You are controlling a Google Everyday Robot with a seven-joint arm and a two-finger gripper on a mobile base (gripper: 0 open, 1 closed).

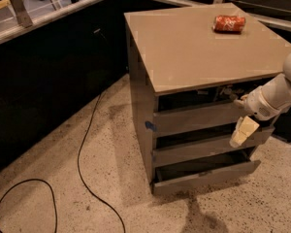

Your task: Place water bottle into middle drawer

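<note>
The water bottle is not in view. My gripper point(243, 131) hangs at the end of the white arm point(276, 97) at the right. It points down in front of the right end of the middle drawer point(199, 149), just below the top drawer's front point(199, 119). The drawer cabinet point(141, 106) has three drawers. All three stand slightly pulled out, the bottom one point(203, 176) the furthest. The inside of the middle drawer is dark and I cannot see into it.
A red soda can point(229, 24) lies on its side at the far right of the cabinet top point(194, 47). A black cable point(82, 159) runs over the speckled floor to the left of the cabinet. A dark counter wall point(48, 76) stands behind at the left.
</note>
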